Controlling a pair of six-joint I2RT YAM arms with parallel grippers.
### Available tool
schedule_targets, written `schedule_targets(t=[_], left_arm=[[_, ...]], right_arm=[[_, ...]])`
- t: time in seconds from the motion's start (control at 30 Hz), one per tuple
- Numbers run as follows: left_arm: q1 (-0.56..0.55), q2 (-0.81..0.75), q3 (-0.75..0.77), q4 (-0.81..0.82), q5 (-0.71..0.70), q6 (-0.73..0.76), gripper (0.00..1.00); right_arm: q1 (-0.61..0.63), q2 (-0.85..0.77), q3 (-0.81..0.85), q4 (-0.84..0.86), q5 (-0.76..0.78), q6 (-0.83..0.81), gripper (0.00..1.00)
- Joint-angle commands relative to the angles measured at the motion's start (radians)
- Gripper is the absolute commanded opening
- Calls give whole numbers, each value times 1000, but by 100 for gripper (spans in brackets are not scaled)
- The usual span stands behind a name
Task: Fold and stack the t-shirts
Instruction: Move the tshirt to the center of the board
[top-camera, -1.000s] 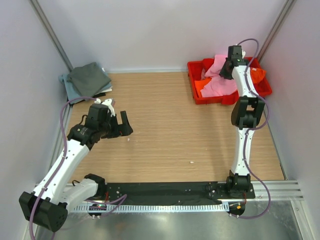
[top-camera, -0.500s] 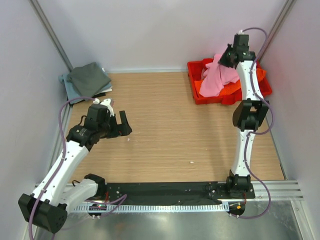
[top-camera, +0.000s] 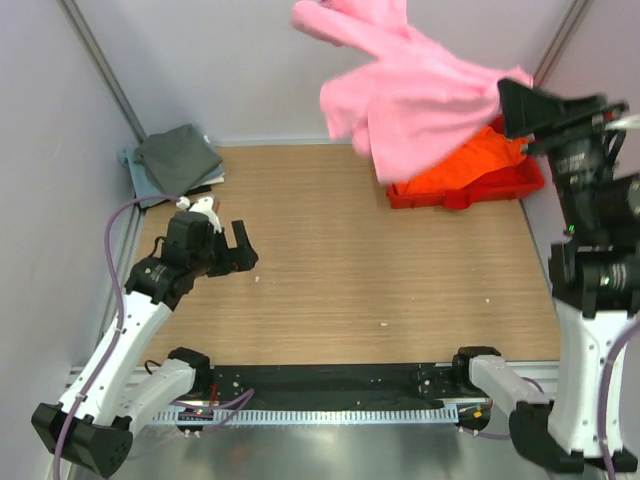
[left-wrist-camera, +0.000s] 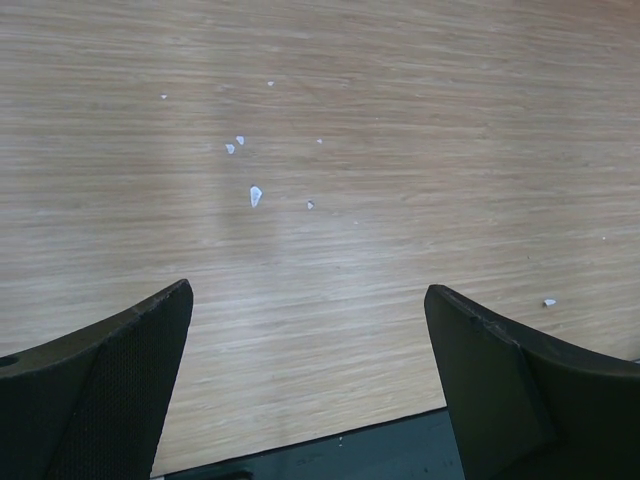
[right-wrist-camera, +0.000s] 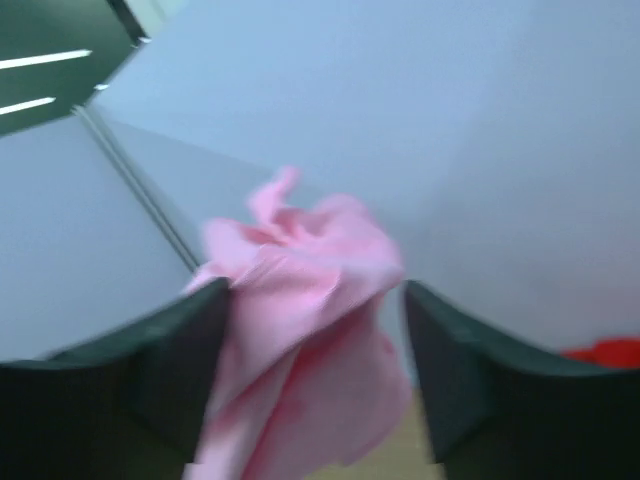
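Left gripper (left-wrist-camera: 308, 288): I hold it wide and empty, low over the table's left half (ready to receive). Right gripper (right-wrist-camera: 315, 290): letting go of the light pink t-shirt (top-camera: 420, 95), high above the far right corner to clear the red tray (top-camera: 440, 198). Long axis left-right, free end pointing far-left

Folded shirts (top-camera: 178, 160) lie back-left; tray (top-camera: 460, 199) back-right, a shirt (top-camera: 462, 166) inside.

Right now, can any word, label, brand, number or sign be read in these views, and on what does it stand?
None can be read.
The pink t-shirt, orange t-shirt, dark grey t-shirt and red tray show no print.
The right wrist view is too blurred to show any text.
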Motion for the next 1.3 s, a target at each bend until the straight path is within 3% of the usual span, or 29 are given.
schedule_targets(t=[0.0, 0.03, 0.13, 0.23, 0.47, 0.63, 0.83, 1.07, 1.27], left_arm=[[-4, -18, 28, -12, -62, -5, 98], [-4, -26, 36, -41, -68, -10, 97], [-4, -47, 68, -115, -103, -51, 98], [-4, -56, 107, -191, -100, -93, 100], [-4, -102, 82, -281, -102, -176, 99], [-37, -112, 39, -250, 13, -177, 90], [-242, -103, -24, -242, -72, -349, 81], [-695, 43, -145, -187, -287, -640, 79], [-763, 100, -212, -98, -295, -719, 70]], right_arm=[[-4, -25, -424, -205, 229, 0, 99], [-7, -17, -535, -320, 289, -15, 100], [-7, 61, -717, -425, 197, -56, 100], [-7, 53, -852, -401, 144, -69, 100], [-6, -80, -920, -419, 78, -83, 100], [31, -160, -978, -471, 32, -95, 100], [178, -290, -1098, -468, 41, 1, 100], [292, -278, -1146, -427, 63, 51, 100], [293, -258, -1124, -427, 61, 32, 100]])
